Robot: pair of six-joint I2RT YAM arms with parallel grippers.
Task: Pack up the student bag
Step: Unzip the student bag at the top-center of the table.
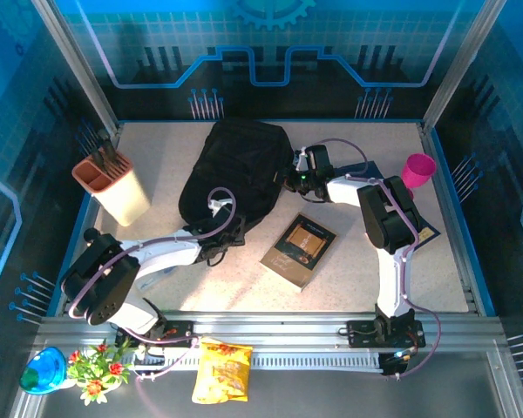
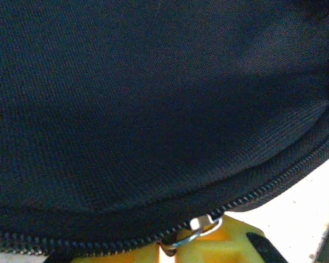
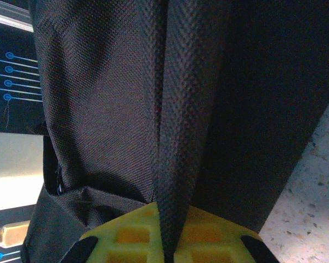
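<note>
- Between the two grippers, flat on the speckled table (image 1: 200,279) — student bag (image 1: 235,170), black, zipper (image 2: 263,189) running along its edge.
- At the bag's near edge: left gripper (image 1: 229,228), yellow pads (image 2: 230,241) closed together on the zipper's metal ring (image 2: 200,226).
- At the bag's right side: right gripper (image 1: 294,178), jaws clamped on a black strap (image 3: 172,137) — strap running down between the yellow pads (image 3: 208,235).
- Near-right of the bag, just apart from it: dark book (image 1: 298,251), lying flat.
- Well right of the bag: pink cup (image 1: 418,168), upright.
- Left of the bag: beige holder (image 1: 118,187) with a brown top.
- Well nearer than the bag, by the arm bases: yellow snack packet (image 1: 220,370), flowers (image 1: 96,366), blue bowl (image 1: 44,370).
</note>
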